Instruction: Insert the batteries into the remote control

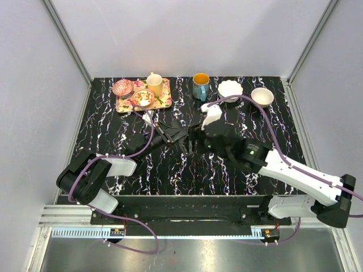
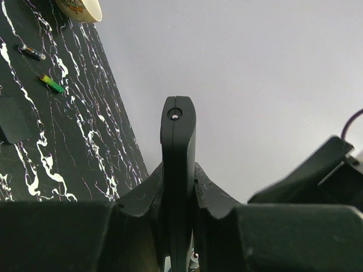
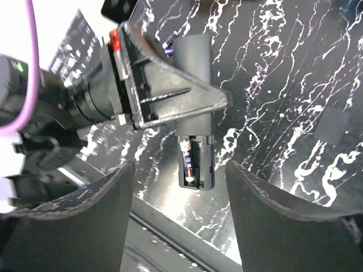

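1. My left gripper (image 2: 178, 190): jaws clamped on the slim black plastic remote control (image 2: 177, 141).
2. My right gripper (image 3: 180, 167): jaws apart, one on each side of the remote's open bay.
3. Bay: one cylindrical battery (image 3: 188, 163) seated.
4. Black white-veined tabletop (image 2: 85, 141): loose green battery (image 2: 52, 84) and dark battery (image 2: 31, 52), near a cream bowl (image 2: 82, 8).

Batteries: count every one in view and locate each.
3. A dark battery and a green battery lie loose on the black marbled table; a third battery sits inside the black remote control. More may be hidden.
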`<state>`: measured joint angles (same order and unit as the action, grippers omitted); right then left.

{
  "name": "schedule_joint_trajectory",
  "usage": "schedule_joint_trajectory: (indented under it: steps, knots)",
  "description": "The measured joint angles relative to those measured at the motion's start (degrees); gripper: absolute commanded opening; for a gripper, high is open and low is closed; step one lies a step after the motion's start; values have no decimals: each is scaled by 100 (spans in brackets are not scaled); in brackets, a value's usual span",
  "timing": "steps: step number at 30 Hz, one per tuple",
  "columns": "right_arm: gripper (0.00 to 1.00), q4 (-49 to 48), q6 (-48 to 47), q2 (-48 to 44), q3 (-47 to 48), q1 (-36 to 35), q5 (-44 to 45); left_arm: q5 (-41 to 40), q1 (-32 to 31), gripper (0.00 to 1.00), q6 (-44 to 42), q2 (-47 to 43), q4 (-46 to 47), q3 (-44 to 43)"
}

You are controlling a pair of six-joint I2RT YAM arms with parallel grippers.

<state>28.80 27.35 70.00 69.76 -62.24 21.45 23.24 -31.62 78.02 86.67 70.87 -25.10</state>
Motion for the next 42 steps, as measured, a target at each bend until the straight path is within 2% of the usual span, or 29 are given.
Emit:
schedule_joint_trajectory:
  steps: [7,16,23,29,36,42]
  knots:
    - [85,-354,835,-739,-658,1161,-1213,-17,0,0,2,0,0,0]
    - [89,-1176,1858,-772,-1851,1698,-2994,-122,0,0,2,-15,0,-7]
    - [89,-2245,2509,-730,-2299,2044,-3897,-125,0,0,13,-15,33,-70]
    - [87,-2953,2820,-431,-2380,2243,-4323,-122,0,0,50,-17,48,-70]
    - [79,-3191,2903,-264,-2382,2334,-4529,-122,0,0,52,-17,48,-70]
    - [77,-3202,2896,-90,-2382,2374,-4645,-120,0,0,98,-22,48,-70]
